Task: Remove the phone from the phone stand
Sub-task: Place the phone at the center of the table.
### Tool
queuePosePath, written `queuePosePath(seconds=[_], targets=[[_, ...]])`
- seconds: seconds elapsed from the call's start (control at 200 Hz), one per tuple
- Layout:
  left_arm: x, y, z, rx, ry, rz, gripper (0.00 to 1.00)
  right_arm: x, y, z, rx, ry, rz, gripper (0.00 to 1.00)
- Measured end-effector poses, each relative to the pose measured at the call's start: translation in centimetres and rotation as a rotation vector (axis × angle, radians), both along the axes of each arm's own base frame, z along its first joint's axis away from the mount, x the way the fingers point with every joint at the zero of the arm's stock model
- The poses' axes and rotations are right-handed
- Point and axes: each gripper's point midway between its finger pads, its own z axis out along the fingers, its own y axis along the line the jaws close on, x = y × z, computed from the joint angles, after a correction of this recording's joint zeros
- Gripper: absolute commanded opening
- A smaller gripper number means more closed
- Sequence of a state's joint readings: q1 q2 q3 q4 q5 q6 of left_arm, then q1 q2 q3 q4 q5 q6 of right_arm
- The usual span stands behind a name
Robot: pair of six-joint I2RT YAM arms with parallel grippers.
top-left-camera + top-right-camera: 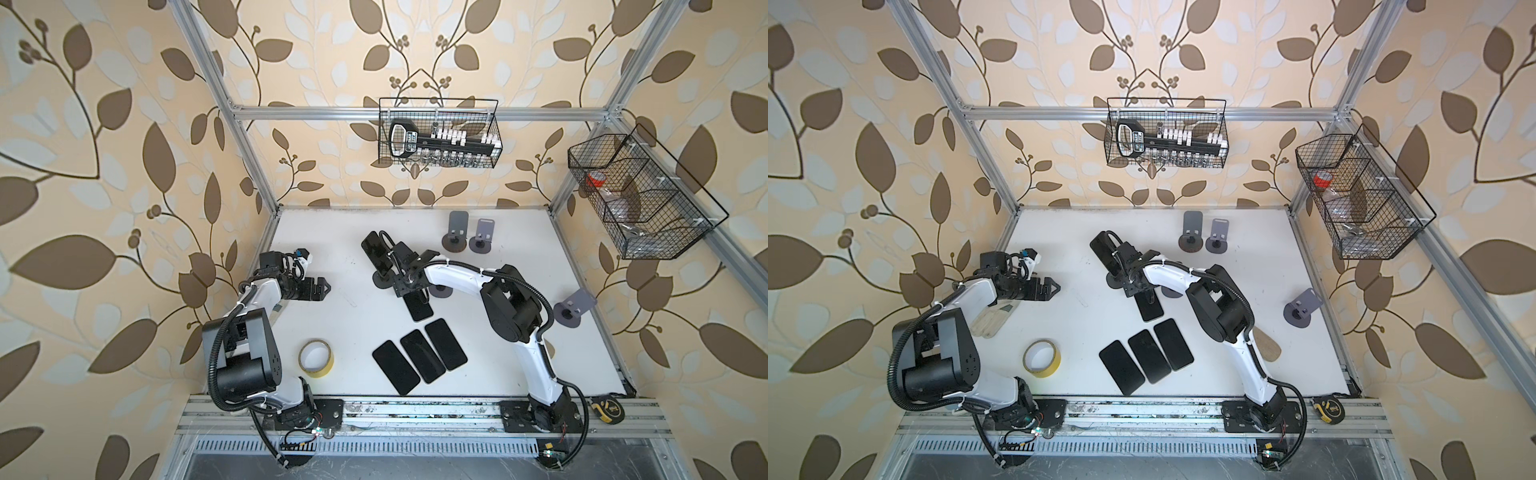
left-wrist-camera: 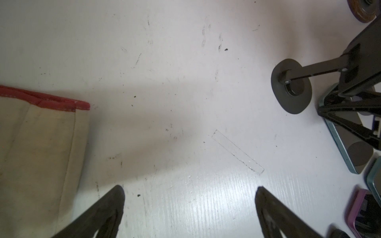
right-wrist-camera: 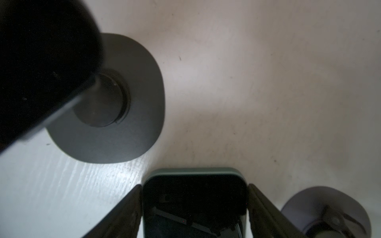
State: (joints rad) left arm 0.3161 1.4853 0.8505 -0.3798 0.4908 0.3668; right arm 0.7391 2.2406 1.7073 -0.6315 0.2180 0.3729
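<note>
The right claw [image 3: 194,185] reaches low over the white worktop [image 1: 332,232]. Its fingers [image 3: 127,210] flank the long edges of a black-screened phone with a blue-green rim [image 3: 194,206]. That phone lies flat on the worktop, between the round base of a dark grey metal phone stand [image 3: 123,140] and the base of a paler grey stand [image 3: 309,206].

Only the right wrist view shows how closely the fingers hug the phone, and even there I cannot tell whether they clamp it or merely touch. In both top views the arm hides that end, but they show a second black phone [image 1: 372,249] propped on the dark stand.

The left claw [image 2: 189,195] hangs with its fingers wide apart over bare worktop. A cream cloth glove with a red hem [image 1: 990,322] shows in a top view and in the left wrist view.
</note>
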Motion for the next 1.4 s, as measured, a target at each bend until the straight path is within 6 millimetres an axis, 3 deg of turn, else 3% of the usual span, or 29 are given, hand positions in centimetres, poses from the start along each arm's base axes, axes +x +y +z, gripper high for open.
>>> queuePosePath(seconds=[0.49,0.745,0.885,1.115,1.235,1.399], targets=[[0.0,0.0,0.0,-0.001,0.002,0.000,0.99,0.1,0.0,0.2,-0.002,-0.006,-0.002,0.80],[0.0,0.0,0.0,-0.001,0.002,0.000,0.99,-1.1,-0.6,1.2,-0.051,0.005,0.007,0.80],[0.0,0.0,0.0,-0.001,0.002,0.000,0.99,-1.5,-0.3,4.3,-0.041,-0.042,0.015,0.82],[0.0,0.0,0.0,-0.001,0.002,0.000,0.99,-1.7,-0.4,12.5,0.039,-0.191,-0.011,0.85],[0.0,0.0,0.0,-0.001,0.002,0.000,0.99,-2.1,-2.1,16.1,0.069,-0.272,-0.053,0.87],[-0.1,0.0,0.0,-0.002,0.003,-0.001,0.99,-3.2,-5.0,19.1,0.077,-0.357,-0.116,0.92]])
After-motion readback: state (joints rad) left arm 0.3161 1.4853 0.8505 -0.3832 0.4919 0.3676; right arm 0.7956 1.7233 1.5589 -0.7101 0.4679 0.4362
